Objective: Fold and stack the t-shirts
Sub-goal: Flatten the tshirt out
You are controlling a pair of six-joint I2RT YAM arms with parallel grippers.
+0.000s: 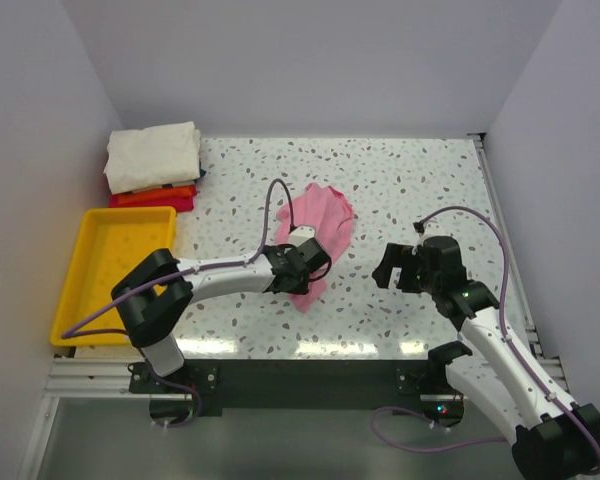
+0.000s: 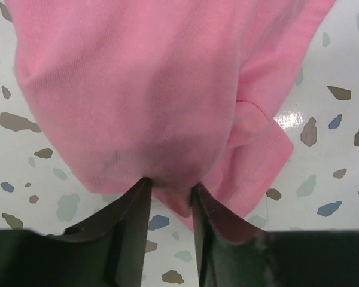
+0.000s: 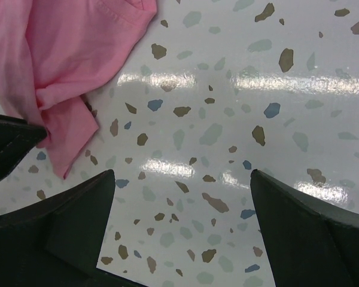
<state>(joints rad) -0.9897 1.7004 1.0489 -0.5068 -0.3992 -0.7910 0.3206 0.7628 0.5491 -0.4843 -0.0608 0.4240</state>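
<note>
From the top view, the pink t-shirt (image 1: 320, 215) lies crumpled and unfolded near the middle of the table (image 1: 410, 190), well apart from the folded stack (image 1: 152, 160) of cream, orange and red shirts at the far left corner, just beyond the yellow tray (image 1: 115, 270). The left arm reaches low and nearly flat across the table, its left pincer (image 1: 315, 262) at the shirt's near edge. The right arm is bent at the elbow, and the right pincer (image 1: 395, 268) hovers beside the shirt without touching it. In the left wrist view, the left pincer (image 2: 170, 190) stands narrow, with a bunched hem of the pink t-shirt (image 2: 137, 89) between its fingers. How many layers are caught cannot be told, which is the likely trouble: a pinch through several layers would drag the whole bundle instead of spreading it, and a shallow bite at the very edge could slip on a lift. In the right wrist view, the right pincer (image 3: 182, 173) is spread wide and empty over bare table (nothing but speckles between its fingers), with the pink t-shirt (image 3: 66, 54) off to its upper left. If it comes in too near the left arm, the two could collide.
</note>
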